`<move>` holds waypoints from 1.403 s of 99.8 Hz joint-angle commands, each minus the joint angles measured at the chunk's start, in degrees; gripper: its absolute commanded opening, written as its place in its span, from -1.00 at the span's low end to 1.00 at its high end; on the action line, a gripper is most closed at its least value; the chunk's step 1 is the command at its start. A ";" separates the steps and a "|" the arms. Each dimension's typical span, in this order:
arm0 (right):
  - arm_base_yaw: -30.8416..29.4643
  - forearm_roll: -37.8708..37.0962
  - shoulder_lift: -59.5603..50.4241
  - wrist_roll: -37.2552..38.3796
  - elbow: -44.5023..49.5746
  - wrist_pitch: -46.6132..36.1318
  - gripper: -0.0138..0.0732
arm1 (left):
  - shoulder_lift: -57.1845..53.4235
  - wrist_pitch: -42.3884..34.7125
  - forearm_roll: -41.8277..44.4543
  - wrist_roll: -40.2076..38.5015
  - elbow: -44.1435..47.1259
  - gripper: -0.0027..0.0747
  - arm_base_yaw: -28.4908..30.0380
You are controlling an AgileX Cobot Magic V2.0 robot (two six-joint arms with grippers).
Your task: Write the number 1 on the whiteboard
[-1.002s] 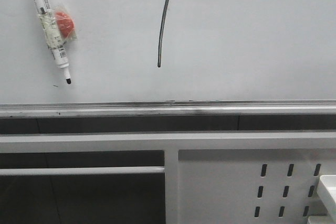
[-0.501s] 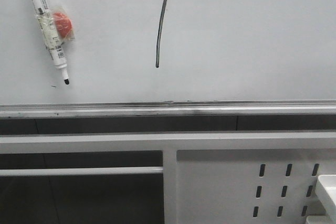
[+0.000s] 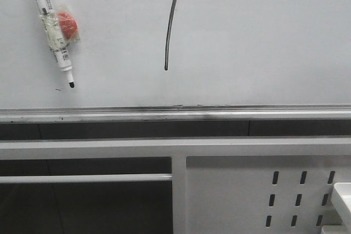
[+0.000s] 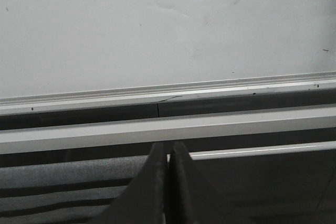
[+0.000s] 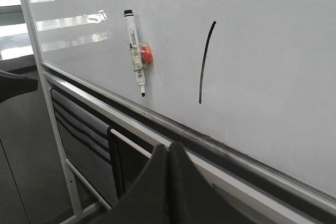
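The whiteboard [image 3: 252,36] fills the upper front view, with its smudged silver tray edge [image 3: 175,114] below. The number 1 [image 3: 170,23] is a thin, curved black stroke on it; it also shows in the right wrist view [image 5: 205,61]. A white marker [image 3: 52,28] hangs on the board at the left, stuck by a red magnet [image 3: 67,24]; both show in the right wrist view [image 5: 135,51]. My left gripper [image 4: 168,153] is shut and empty below the tray. My right gripper [image 5: 169,153] is shut and empty, away from the board. Neither gripper shows in the front view.
Below the tray runs a white metal frame [image 3: 175,147] with a perforated white panel [image 3: 299,195] at lower right. A white box corner [image 3: 343,193] sits at the far right. The board's upright frame post [image 5: 39,77] stands at its left side.
The front view shifted slightly left and then back. The stroke, marker and magnet hold the same places on the board.
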 commanded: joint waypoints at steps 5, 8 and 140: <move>-0.30 0.03 0.60 -0.29 -1.45 -2.97 -0.84 | -1.28 -2.85 0.03 0.00 2.01 -0.98 -0.50; -0.30 0.03 0.60 -0.29 -1.45 -2.97 -0.84 | -1.28 -2.85 0.03 0.00 2.01 -0.98 -0.50; -35.50 -49.20 -8.97 46.99 6.01 5.75 -0.84 | -1.28 -3.17 0.03 0.00 2.01 -0.98 -0.50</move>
